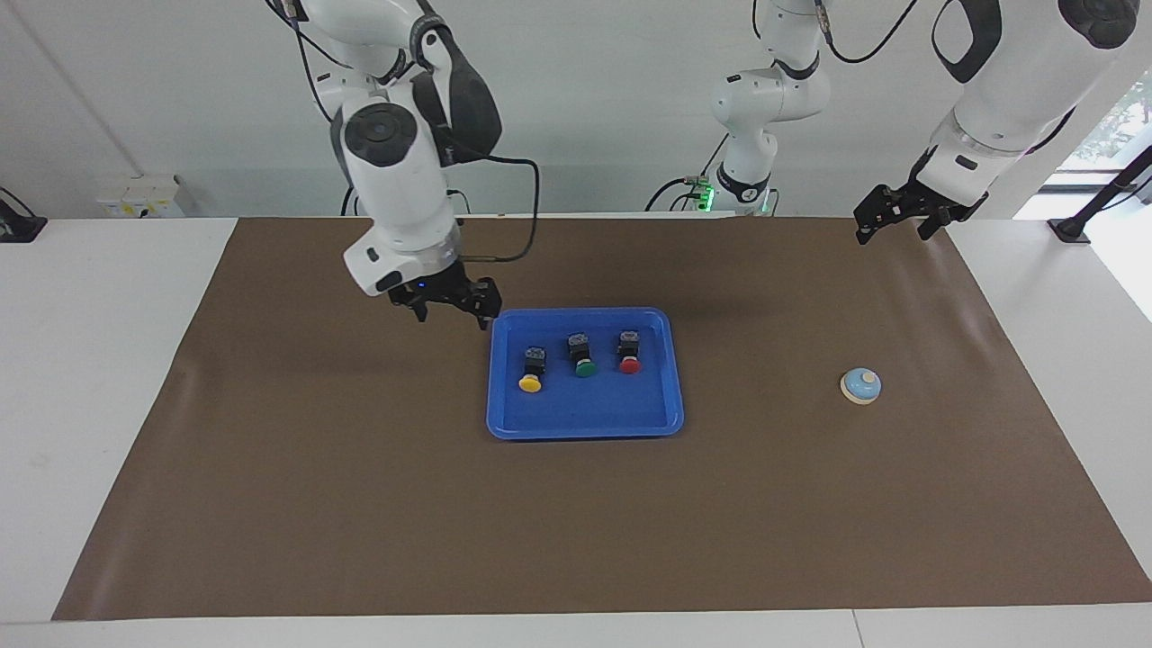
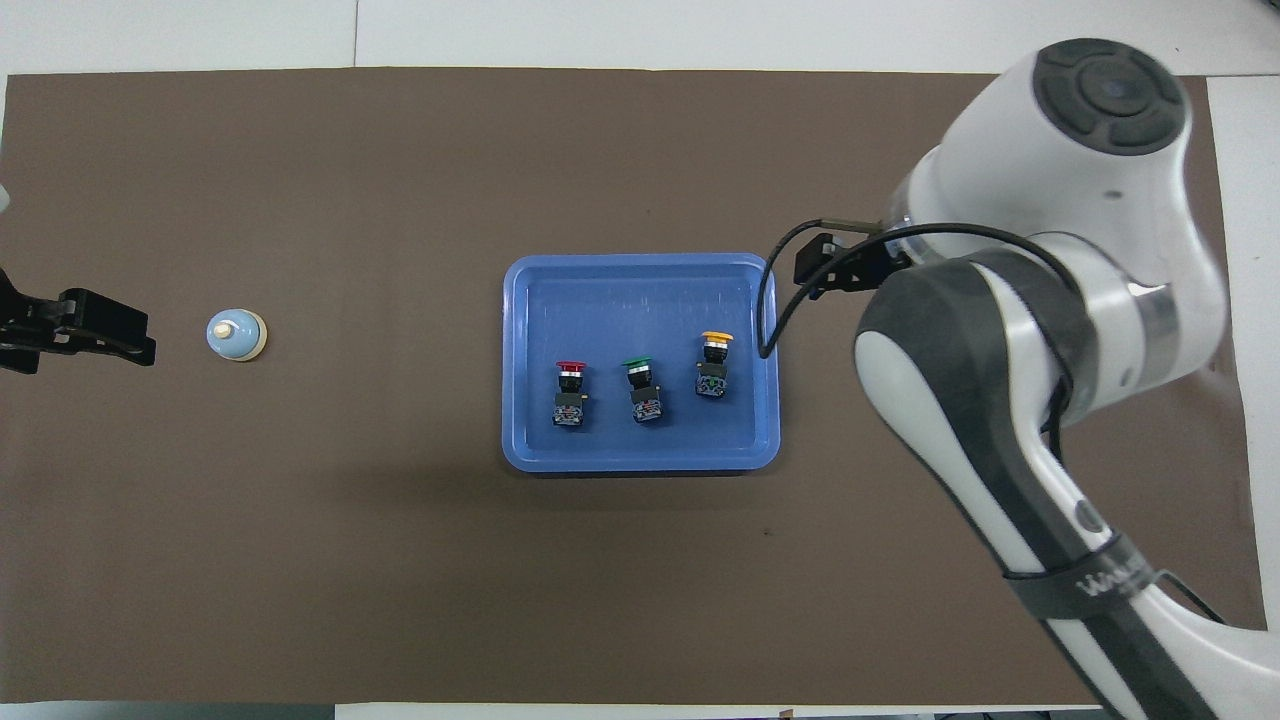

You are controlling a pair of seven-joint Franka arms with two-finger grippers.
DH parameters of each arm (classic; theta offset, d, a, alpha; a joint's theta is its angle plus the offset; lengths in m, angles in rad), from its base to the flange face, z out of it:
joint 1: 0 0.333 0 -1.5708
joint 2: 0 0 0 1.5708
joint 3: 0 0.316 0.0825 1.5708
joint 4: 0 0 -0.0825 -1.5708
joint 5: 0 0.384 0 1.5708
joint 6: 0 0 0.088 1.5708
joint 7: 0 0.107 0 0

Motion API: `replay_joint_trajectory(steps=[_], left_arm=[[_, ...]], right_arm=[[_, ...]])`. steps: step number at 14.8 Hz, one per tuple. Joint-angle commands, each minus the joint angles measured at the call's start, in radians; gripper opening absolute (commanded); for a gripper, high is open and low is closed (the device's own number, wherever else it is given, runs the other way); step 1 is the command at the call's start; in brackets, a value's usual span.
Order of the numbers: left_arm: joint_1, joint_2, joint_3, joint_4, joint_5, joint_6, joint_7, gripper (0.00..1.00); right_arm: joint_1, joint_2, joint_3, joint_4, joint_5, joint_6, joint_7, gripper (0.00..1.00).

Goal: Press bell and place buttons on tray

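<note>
The bright-blue tray (image 1: 585, 414) lies mid-mat, also in the overhead view (image 2: 640, 290). Three buttons lie in it in a row: yellow (image 1: 531, 369) (image 2: 714, 363) toward the right arm's end, green (image 1: 582, 355) (image 2: 642, 388) in the middle, red (image 1: 629, 353) (image 2: 570, 393) toward the left arm's end. The light-blue bell (image 1: 861, 385) (image 2: 237, 334) stands on the mat toward the left arm's end. My right gripper (image 1: 453, 308) (image 2: 820, 268) hangs open and empty beside the tray's corner. My left gripper (image 1: 895, 229) (image 2: 120, 335) waits raised, open and empty, apart from the bell.
A brown mat (image 1: 315, 468) covers most of the white table (image 1: 90, 360). In the overhead view the right arm's white body (image 2: 1000, 330) hides part of the mat beside the tray.
</note>
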Motion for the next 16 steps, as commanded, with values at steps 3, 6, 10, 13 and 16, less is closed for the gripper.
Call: replay_joint_trajectory(steps=[3, 6, 10, 13, 16], left_arm=[[0.001, -0.017, 0.001, -0.008, 0.016, -0.011, -0.007, 1.0], [0.001, -0.017, 0.001, -0.008, 0.016, -0.013, -0.007, 1.0], [0.001, -0.017, -0.001, -0.008, 0.016, -0.011, -0.007, 1.0], [0.001, -0.017, -0.001, -0.008, 0.016, -0.013, -0.007, 1.0], [0.001, -0.017, -0.001, -0.008, 0.016, -0.011, -0.007, 1.0]], right_arm=[[-0.192, -0.105, 0.015, -0.03, -0.001, -0.125, -0.309, 1.0], [-0.274, -0.2, 0.014, -0.041, 0.001, -0.205, -0.44, 1.0], [-0.298, -0.273, 0.014, -0.042, 0.001, -0.284, -0.455, 1.0], [-0.297, -0.274, 0.014, -0.048, 0.001, -0.273, -0.452, 1.0], [-0.297, -0.273, 0.014, -0.048, -0.008, -0.268, -0.457, 1.0]])
